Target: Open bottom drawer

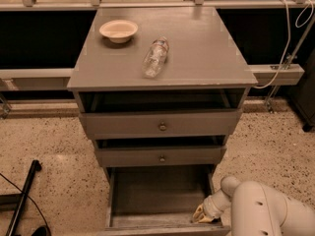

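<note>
The grey cabinet (162, 68) has three drawers. The bottom drawer (157, 193) is pulled far out toward me; its empty inside shows and its front edge (162, 230) lies at the bottom of the view, with the knob out of sight. My gripper (201, 214) reaches into the drawer's front right corner, just behind the front panel, at the end of my white arm (261, 210). The top drawer (160, 124) and the middle drawer (160, 156) each stand slightly ajar, each with a small brass knob.
A beige bowl (118, 30) and a clear plastic bottle (155, 57) lying on its side rest on the cabinet top. A black rod (22, 198) lies on the speckled floor at left. A rail and cables (290, 43) run behind at right.
</note>
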`<control>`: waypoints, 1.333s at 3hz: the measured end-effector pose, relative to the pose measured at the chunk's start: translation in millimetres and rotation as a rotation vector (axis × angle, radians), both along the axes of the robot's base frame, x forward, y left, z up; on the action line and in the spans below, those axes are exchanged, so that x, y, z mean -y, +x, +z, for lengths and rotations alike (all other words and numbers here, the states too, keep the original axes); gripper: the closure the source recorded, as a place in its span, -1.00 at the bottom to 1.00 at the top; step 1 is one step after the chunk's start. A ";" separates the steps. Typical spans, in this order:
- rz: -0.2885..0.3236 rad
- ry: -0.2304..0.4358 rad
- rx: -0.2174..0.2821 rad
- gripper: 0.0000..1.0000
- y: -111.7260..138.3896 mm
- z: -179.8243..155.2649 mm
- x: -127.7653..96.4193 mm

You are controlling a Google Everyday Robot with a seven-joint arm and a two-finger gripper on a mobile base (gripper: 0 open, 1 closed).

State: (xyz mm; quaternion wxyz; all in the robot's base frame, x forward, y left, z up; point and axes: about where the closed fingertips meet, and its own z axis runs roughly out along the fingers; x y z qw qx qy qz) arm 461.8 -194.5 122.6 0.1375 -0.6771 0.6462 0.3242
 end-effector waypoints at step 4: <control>0.099 0.014 -0.066 1.00 -51.0 6.1 -55.4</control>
